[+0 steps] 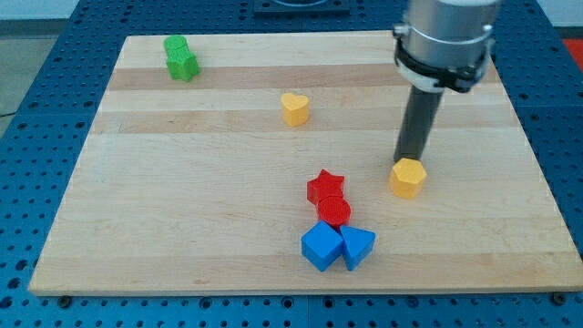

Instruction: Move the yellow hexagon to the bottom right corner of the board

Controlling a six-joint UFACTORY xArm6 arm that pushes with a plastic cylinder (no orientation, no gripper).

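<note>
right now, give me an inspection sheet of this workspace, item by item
surface: pale wooden board, flat on a blue perforated table.
job's things: yellow hexagon right of centre, well short of the bottom right corner.
clutter: yellow heart upper middle; two green blocks touching at the view's top left; red star and red round block touching; below them blue cube and blue wedge-like block.
claw: none fitted; my tip sits at the hexagon's upper edge.
cables: nothing seen.
surroundings: the blue table visible, with pale grey background beyond it at the top corners.
</note>
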